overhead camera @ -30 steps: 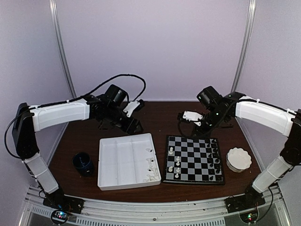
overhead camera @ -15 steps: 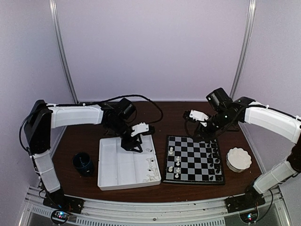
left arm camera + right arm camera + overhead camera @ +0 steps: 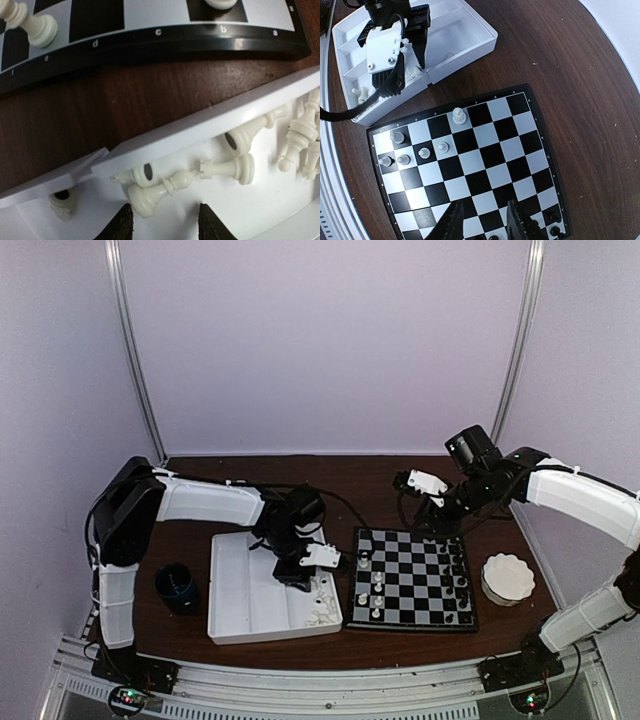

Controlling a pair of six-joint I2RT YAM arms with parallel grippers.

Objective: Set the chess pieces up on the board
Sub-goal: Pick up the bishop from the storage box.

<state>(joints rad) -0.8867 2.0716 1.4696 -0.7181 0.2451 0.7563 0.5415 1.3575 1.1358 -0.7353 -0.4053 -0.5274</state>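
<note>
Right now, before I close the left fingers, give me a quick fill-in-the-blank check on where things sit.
1. The left fingers stand open over the white tray, whose loose white pieces lie on their ____.
2. In the top view, the black pieces stand along the board's ____ edge.
3. The dark blue cup stands to the ____ of the tray.
4. The right fingers hover above the ____.
Missing words: sides; right; left; board.

A dark brown wooden table [image 3: 360, 480]. A white compartmented tray [image 3: 245, 590] lies beneath the left gripper's fingers [image 3: 125, 227], a chessboard [image 3: 420, 585] beneath the right gripper's fingers [image 3: 452, 224]. A dark blue cup [image 3: 178, 587] stands left of the left fingers, and a white scalloped bowl [image 3: 508, 578] right of the right ones.
</note>
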